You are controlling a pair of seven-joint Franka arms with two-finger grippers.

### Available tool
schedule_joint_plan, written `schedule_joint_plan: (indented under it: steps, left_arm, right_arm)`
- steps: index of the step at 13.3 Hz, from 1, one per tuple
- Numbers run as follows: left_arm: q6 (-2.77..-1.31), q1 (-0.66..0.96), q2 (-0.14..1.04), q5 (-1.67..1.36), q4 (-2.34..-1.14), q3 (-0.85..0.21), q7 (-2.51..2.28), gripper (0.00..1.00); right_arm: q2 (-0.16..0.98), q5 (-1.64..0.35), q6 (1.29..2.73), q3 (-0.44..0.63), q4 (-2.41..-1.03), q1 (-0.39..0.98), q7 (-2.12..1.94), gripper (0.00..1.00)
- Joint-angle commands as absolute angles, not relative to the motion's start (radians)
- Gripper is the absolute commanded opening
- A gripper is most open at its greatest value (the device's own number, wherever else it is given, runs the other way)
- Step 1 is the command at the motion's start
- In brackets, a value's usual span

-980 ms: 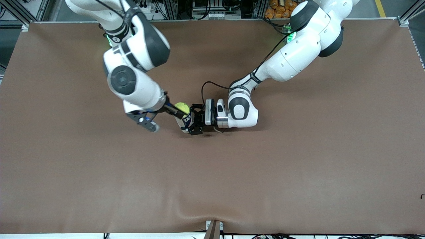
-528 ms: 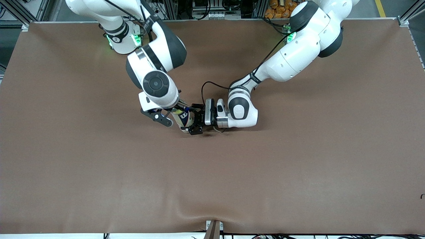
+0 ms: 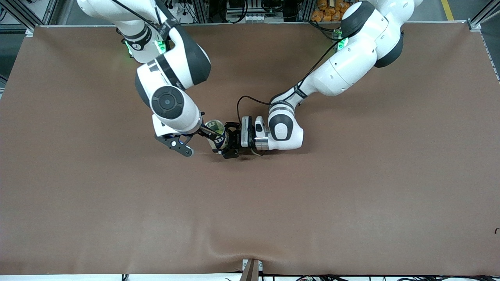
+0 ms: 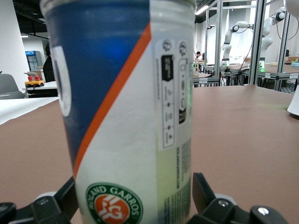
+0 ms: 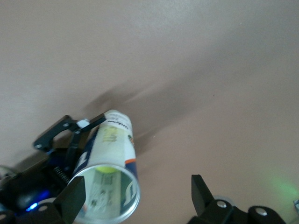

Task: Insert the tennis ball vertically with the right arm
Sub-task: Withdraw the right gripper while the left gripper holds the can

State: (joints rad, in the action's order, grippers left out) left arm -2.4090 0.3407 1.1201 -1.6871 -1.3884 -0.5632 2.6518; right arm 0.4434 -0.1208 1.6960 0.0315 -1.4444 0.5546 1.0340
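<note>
Right arm, insert step.

- The tall clear-plastic tennis-ball can with a blue, white and orange label [image 3: 218, 137] stands upright on the brown cloth-covered table [image 3: 351, 195], about midway between the two arms' ends. Its open mouth faces straight up and its long axis is vertical.
- The left gripper [image 3: 229, 139] reaches in level with the table, one finger on each side of the can's lower body. In the left wrist view both fingers sit against the label. I read this as a wide steadying grip on the can.
- The right gripper [image 3: 195, 141] hangs over the can, set slightly toward the right arm's end of the table. Its fingers point down and are spread wide, with nothing between them.
- In the right wrist view, the yellow-green felt tennis ball [image 5: 106, 171] shows down inside the can, below the rim. It is not in either gripper.
- Key relation: the can mouth lies directly under the right gripper, a little off its centre line toward one finger. That finger is close to the rim, but I cannot tell whether it touches.

Judgement: the ball appears released and dropped in, so the insert looks essentially done. The right arm is the nearer one to the mouth. If it moves, it should go straight up along the can's axis, since a sideways move could clip the rim and tip the can against the left gripper's hold.
</note>
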Motion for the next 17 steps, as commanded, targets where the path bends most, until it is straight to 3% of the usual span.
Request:
schedule_joint_plan:
  steps: [1, 9, 13, 17]
  left_arm:
    - [-2.411, 0.318, 1.118, -1.710, -1.384, -0.557, 2.678, 1.00]
    - [-2.398, 0.268, 1.092, -1.703, -1.477, -0.555, 2.691, 1.00]
    - [-2.365, 0.215, 1.026, -1.701, -1.577, -0.557, 2.688, 1.00]
    - [-2.353, 0.158, 0.953, -1.678, -1.670, -0.558, 2.678, 1.00]
  right_arm:
    - [0.408, -0.175, 1.623, 0.023, -1.365, 0.503, 1.022, 1.00]
    - [0.319, -0.166, 1.588, 0.028, -1.400, 0.214, 0.369, 1.00]
    - [0.172, -0.146, 1.598, 0.023, -1.558, 0.115, 0.138, 1.00]
    - [0.086, -0.080, 1.597, 0.018, -1.568, 0.026, 0.036, 1.00]
